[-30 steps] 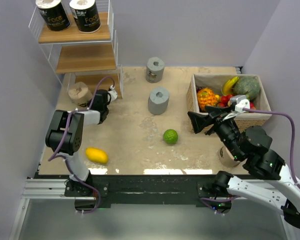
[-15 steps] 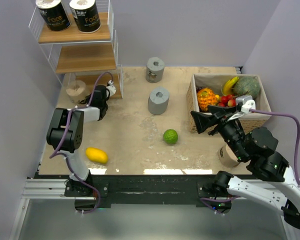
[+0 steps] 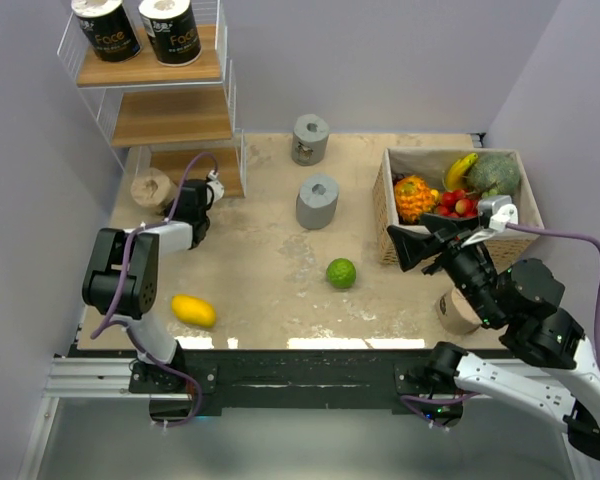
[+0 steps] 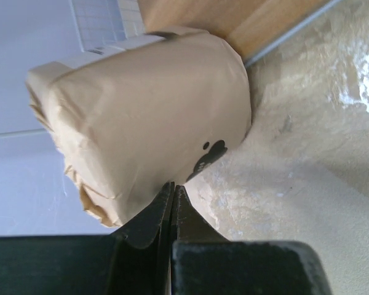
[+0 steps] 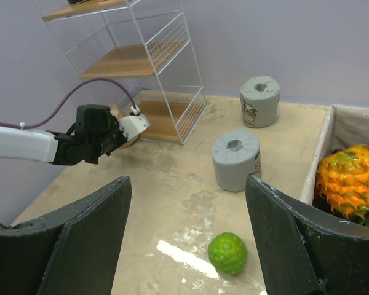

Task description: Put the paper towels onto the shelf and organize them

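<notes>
**Left gripper (image 3: 172,206) at a tan roll (image 3: 150,187) beside the shelf (image 3: 170,116); right gripper (image 3: 404,246) over the table (image 3: 270,262).**
The left fingers (image 4: 154,218) are pressed together and hold nothing, their tips right at the tan roll's wrapped side. This roll stands on the table by the left wall, just beside the shelf's bottom board. The right jaws are spread wide and empty, near the wicker basket (image 3: 384,205) of fruit. Two black-wrapped rolls (image 3: 138,30) stand on the top board; the middle board is bare. Two grey rolls (image 3: 317,200) stand mid-table, well apart from the shelf. A second tan roll (image 3: 457,313) sits partly behind the right arm. A green fruit (image 3: 341,272) and a yellow fruit (image 3: 193,310) lie on the near table.
</notes>
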Robot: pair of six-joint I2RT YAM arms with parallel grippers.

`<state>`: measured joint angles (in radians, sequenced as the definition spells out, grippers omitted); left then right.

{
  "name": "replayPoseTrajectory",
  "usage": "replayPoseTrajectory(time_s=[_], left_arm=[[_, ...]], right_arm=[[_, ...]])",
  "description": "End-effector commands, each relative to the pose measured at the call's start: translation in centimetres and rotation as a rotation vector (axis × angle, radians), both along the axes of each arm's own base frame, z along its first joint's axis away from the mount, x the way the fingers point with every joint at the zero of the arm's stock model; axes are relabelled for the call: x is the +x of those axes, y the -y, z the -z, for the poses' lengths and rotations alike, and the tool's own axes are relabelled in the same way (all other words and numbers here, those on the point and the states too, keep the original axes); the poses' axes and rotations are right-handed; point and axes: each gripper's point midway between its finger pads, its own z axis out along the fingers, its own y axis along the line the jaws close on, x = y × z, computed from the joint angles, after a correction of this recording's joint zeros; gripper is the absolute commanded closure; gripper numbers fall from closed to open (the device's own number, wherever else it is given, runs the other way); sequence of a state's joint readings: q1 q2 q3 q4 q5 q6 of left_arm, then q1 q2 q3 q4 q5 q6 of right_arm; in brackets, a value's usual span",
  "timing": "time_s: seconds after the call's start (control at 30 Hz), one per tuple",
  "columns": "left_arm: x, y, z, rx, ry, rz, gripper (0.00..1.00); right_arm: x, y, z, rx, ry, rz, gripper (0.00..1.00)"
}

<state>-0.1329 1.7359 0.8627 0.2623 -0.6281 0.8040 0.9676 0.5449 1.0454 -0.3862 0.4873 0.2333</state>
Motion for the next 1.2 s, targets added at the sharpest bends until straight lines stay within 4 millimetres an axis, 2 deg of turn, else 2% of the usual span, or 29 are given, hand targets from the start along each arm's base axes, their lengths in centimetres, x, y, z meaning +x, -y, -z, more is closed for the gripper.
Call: replayPoseTrajectory(time_s=[0.0, 0.17, 0.27, 0.33, 0.37, 0.4, 0.43, 0.5, 0.6, 0.67, 0.7, 0.77, 0.9, 1.03, 1.17], left_arm=[[-0.2, -1.0, 0.6, 0.005, -0.003, -0.058, 1.00], [1.1, -1.4, 0.3, 0.043, 0.022, -0.059, 1.00], [2.7, -1.3, -0.8, 0.050, 0.066, -0.055, 1.00], [4.2, -1.2, -2.2, 0.067, 0.110, -0.044, 1.00], [4.7, -1.2, -2.0, 0.077, 0.112, -0.044, 1.00], [5.8, -1.1, -3.2, 0.077, 0.157, -0.042, 1.00], [6.3, -1.2, -2.9, 0.085, 0.153, -0.038, 1.00], [7.6, -0.8, -3.9, 0.079, 0.198, -0.024, 1.00], [8.2, -0.3, -4.7, 0.051, 0.231, -0.010, 1.00], [7.9, -0.4, -5.1, 0.050, 0.231, -0.008, 1.00], [7.3, -0.5, -4.6, 0.061, 0.213, -0.005, 1.00], [6.3, -0.8, -5.1, 0.069, 0.215, -0.020, 1.00], [4.1, -1.3, -3.8, 0.062, 0.164, -0.045, 1.00], [3.3, -1.9, -2.5, 0.106, 0.122, -0.048, 1.00], [2.8, -2.5, -2.2, 0.121, 0.097, -0.085, 1.00]], right_arm=[[-0.6, 1.7, -1.9, 0.044, 0.051, 0.027, 0.22], [-0.3, 1.3, -1.5, 0.023, 0.046, 0.028, 0.22], [0.0, 1.2, -1.5, 0.007, 0.046, 0.038, 0.22], [0.1, 1.3, -1.7, 0.009, 0.050, 0.046, 0.22], [0.1, 1.3, -1.7, 0.013, 0.053, 0.048, 0.22], [0.2, 1.3, -1.9, 0.021, 0.057, 0.050, 0.21], [0.2, 1.2, -1.8, 0.017, 0.056, 0.050, 0.22], [0.3, 1.1, -1.7, 0.016, 0.051, 0.051, 0.22], [0.5, 1.0, -1.8, 0.010, 0.043, 0.058, 0.22], [0.4, 1.2, -1.8, 0.021, 0.040, 0.060, 0.22], [0.4, 1.2, -1.7, 0.026, 0.039, 0.059, 0.22], [0.3, 1.2, -1.6, 0.037, 0.038, 0.059, 0.22], [0.4, 0.8, -1.3, 0.031, 0.033, 0.046, 0.22], [0.3, 0.9, -1.4, 0.022, 0.037, 0.044, 0.22], [0.2, 1.0, -1.8, 0.025, 0.045, 0.043, 0.22]])
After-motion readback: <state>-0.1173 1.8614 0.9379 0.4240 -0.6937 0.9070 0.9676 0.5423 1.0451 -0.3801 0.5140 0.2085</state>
